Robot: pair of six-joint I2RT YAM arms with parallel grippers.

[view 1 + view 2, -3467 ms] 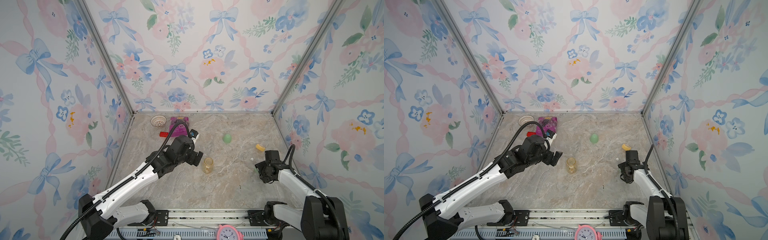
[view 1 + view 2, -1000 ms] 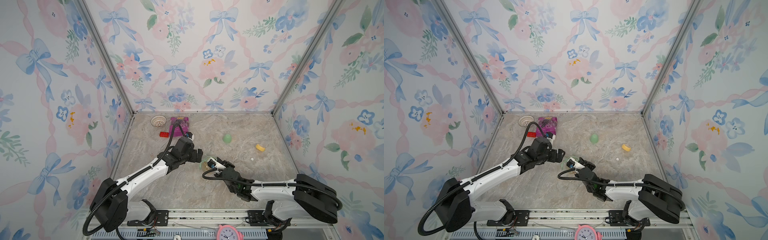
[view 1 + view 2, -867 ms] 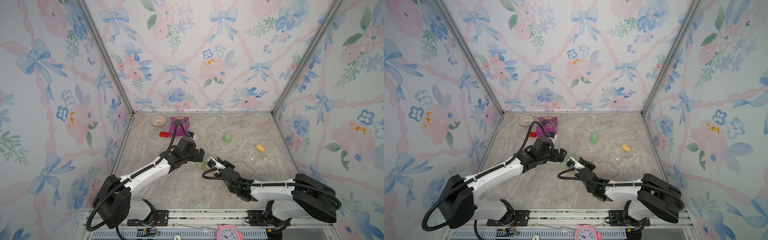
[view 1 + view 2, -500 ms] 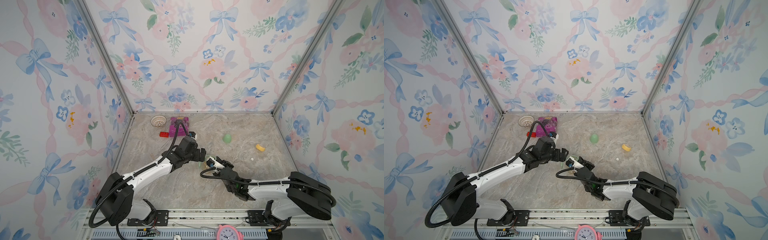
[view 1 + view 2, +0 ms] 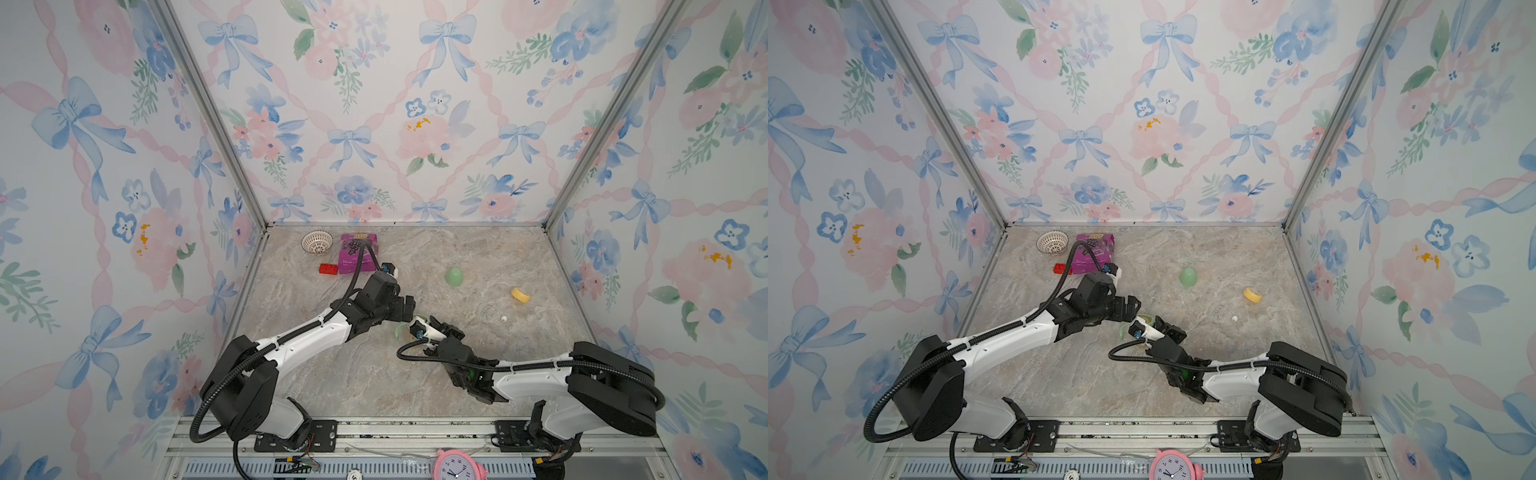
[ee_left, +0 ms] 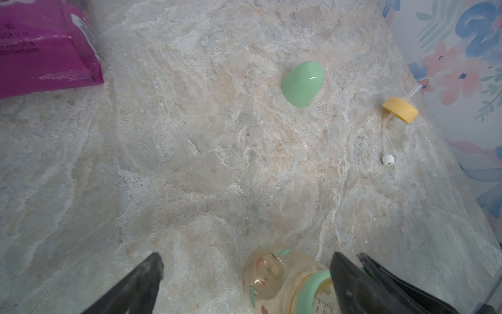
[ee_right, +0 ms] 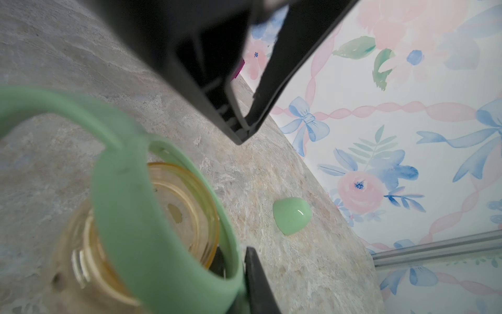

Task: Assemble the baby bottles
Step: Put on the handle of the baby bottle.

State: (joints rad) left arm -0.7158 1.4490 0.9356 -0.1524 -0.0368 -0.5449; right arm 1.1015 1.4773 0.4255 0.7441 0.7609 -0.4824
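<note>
Right claw (image 5: 418,323) arrived; wrist shows collar (image 7: 127,206) gripped.

The left arm (image 5: 307,336) and right arm (image 5: 528,374) reach low toward each other. The left gripper (image 5: 406,311) is wide open; the right gripper (image 5: 424,324) pinches the green collar.

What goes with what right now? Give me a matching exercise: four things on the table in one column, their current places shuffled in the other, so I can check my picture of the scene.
Things:
1. bottle
2. mint-green dome cap
3. yellow ring
4. purple packet

Places:
A. back left, beside the white bowl
B. alone on the bare table, middle toward the back
C. near the right wall, a clear tube trailing from it
D. green collar held by the fingers of the right gripper

Pairs: 1-D, 2-B, 3-C, 4-A
</note>
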